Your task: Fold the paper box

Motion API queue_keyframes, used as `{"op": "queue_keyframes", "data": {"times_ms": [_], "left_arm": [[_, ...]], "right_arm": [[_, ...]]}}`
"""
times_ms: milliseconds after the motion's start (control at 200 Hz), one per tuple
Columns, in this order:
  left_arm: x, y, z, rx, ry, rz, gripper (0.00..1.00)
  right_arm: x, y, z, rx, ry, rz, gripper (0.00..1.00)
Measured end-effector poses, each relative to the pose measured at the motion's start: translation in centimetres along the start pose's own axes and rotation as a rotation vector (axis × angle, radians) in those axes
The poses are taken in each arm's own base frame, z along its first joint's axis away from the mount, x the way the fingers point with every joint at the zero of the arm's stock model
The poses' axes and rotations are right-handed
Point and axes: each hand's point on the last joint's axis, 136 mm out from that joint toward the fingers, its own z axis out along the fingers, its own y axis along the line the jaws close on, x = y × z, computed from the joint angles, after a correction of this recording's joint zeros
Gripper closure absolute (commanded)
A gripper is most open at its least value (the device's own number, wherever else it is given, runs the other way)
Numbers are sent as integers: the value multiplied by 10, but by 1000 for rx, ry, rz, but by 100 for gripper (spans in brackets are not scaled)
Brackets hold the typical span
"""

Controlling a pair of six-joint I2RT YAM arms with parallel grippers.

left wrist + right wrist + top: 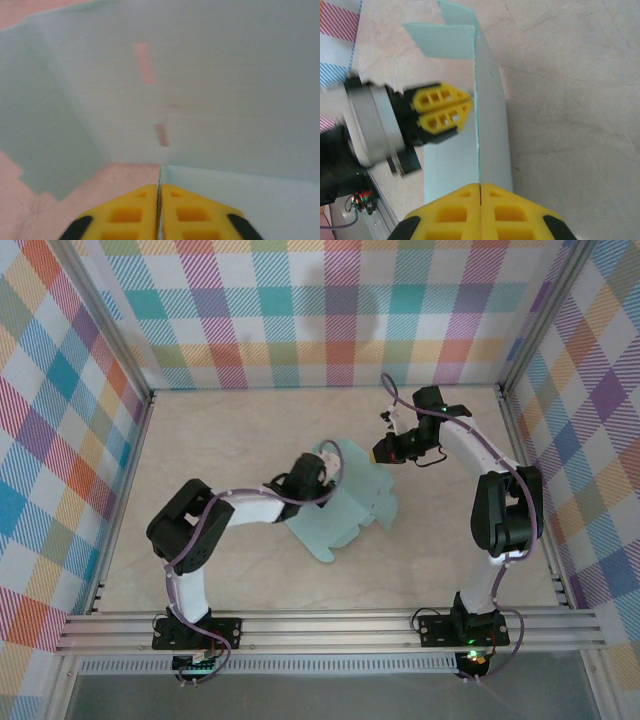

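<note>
Closest to the lens, the right gripper (480, 186) has its yellow fingers pressed together on a thin edge of the paper box (492, 125). That edge runs straight into the slit between them, so the gripper is clamped on the card. The left gripper (468, 106) meets the same standing panel from the other side. In its own wrist view its fingers sit almost together with an edge of card beyond their tips, not between them, so it isn't holding the sheet. From above, the box is a half-raised mint sheet in the middle of the table (230, 430), between the two grippers, with one part lifted and the rest lying flat toward the near edge. The step in hand appears to be raising a wall along its crease. It should go best if one gripper anchors the panel while the other swings slowly about the fold line without pulling outward, since thin card buckles easily. The two wrists so near each other are the main obstacle, as their fingers could collide across the panel. Further out, the plaid walls (300, 310) and the metal rail (330, 625) stand well apart from the work.
</note>
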Motion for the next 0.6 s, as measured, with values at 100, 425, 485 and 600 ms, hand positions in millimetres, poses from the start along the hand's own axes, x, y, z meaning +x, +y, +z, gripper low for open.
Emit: {"op": "queue_keyframes", "data": {"times_ms": [100,425,485,600], "left_arm": [[4,17,0,61,-15,-142,66],[-22,8,-32,297,-118,-325,17],[-34,17,-39,309,-155,-341,18],[-57,32,-46,331,-207,-362,25]], "right_arm": [[1,-2,1,11,3,7,100],[1,-7,0,35,3,20,100],[0,-7,0,37,3,19,100],[1,-10,2,48,0,15,100]]}}
